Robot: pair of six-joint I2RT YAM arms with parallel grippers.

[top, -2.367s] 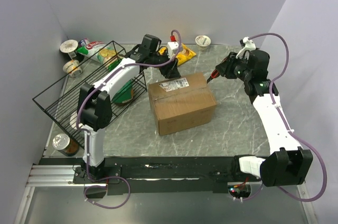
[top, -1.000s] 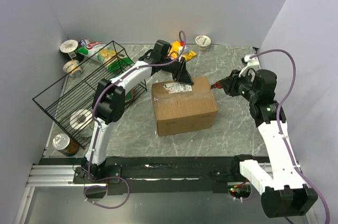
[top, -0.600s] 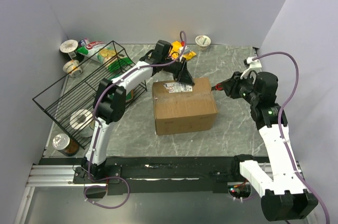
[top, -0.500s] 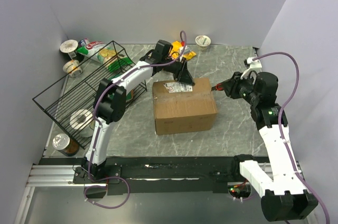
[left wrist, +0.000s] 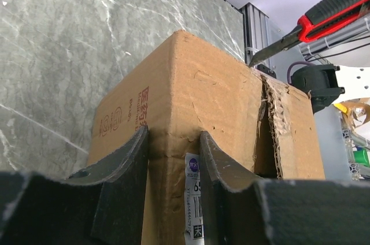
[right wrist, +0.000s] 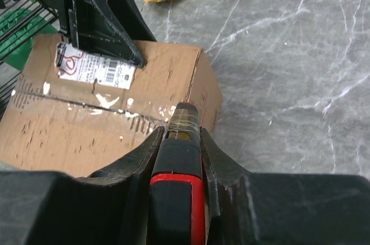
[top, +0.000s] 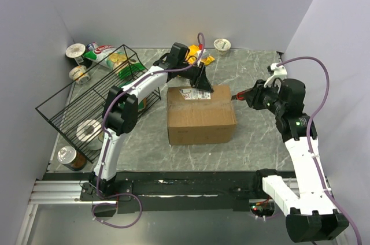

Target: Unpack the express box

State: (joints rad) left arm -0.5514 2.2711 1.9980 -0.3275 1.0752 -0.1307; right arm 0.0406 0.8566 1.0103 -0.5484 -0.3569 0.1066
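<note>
**Seam at the blade, flaps down**

The box [top: 201, 119] sits mid-tabletop, closed, with nothing out yet. Our right hand [top: 247, 96] is clamped on the knife [right wrist: 178, 167], blade tip at the seam's right end. Our left hand [top: 201, 85], fingers parted, straddles the box's far top edge. We judge cutting begun; opening and emptying are left. Only the left wrist view shows the seam [left wrist: 272, 123] ragged.
</note>
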